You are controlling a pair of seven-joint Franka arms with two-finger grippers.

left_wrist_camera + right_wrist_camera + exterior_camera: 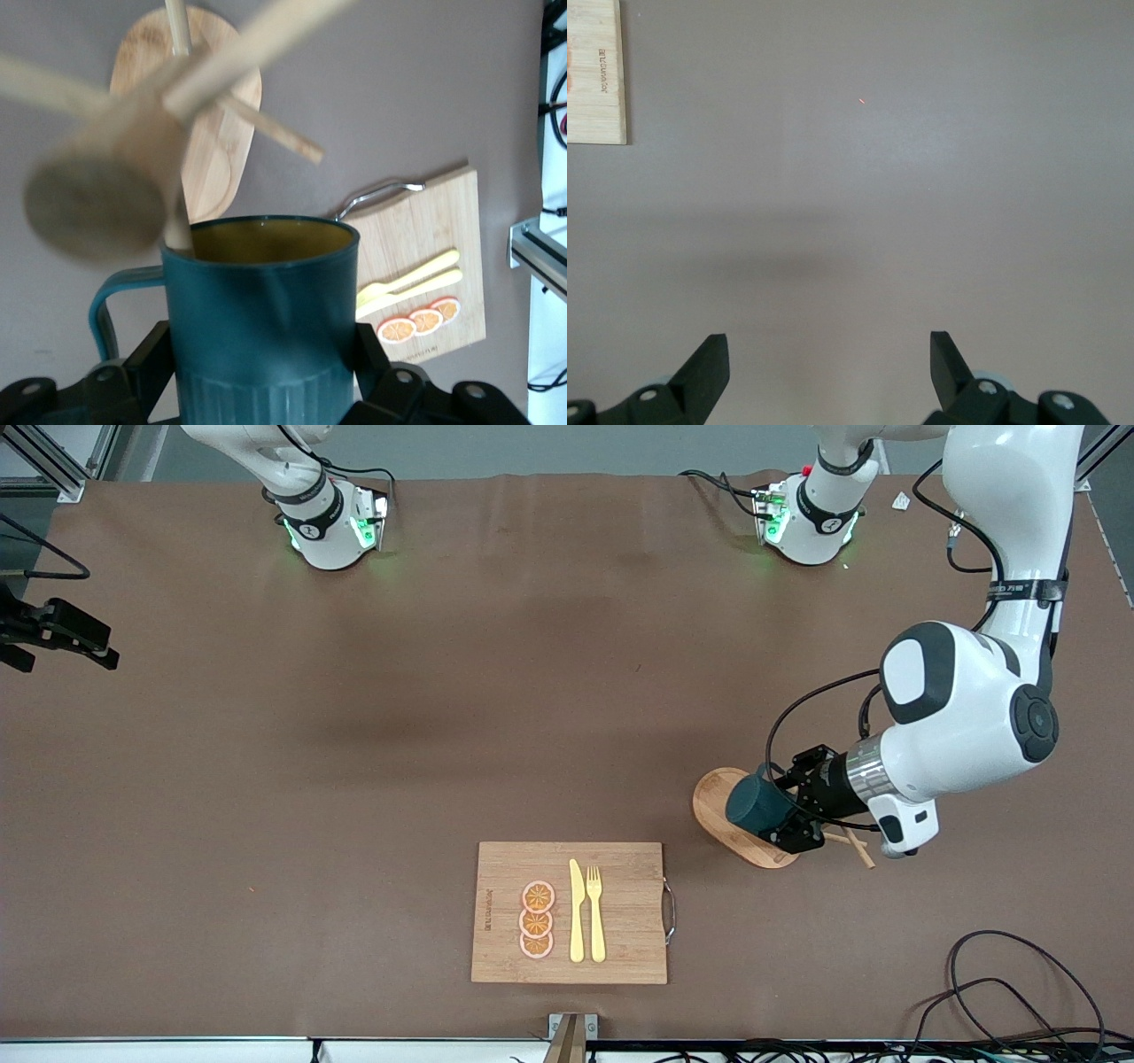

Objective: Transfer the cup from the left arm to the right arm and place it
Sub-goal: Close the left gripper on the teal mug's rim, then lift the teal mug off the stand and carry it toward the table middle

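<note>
**Now: left tool clamped on the cup over the peg rack**

Nearest the front camera we see a wooden cutting board [620, 912] flat on the brown desk [354, 779], metal handle [671, 911] on the edge toward the left arm's end. On it lie three orange slices [537, 920] in a row, with a yellow knife [577, 912] and a yellow fork [595, 912] side by side just beside them. Some black cables [1019, 992] lie loose by the near corner at the left arm's end.

Farther from the camera, toward the left arm's end, we see the wooden peg rack [719, 806] with its oval base on the desk. The left tool [780, 806] is over that base, fingers [372, 354] pressed on both sides of the cup [756, 804], so it is clamped on it. We note the cup is dark teal, ribbed low on its sides, yellowish inside, loop handle [111, 305] sticking out to one side. In the left wrist view the rack's pegs [275, 128] show above and left of the cup's mouth; whether a peg touches the cup we cannot tell.

The right tool [62, 638] hangs over bare desk at the right arm's end, well apart from everything; its fingers [709, 367] stand wide apart, nothing between them. That arm waits.
</note>
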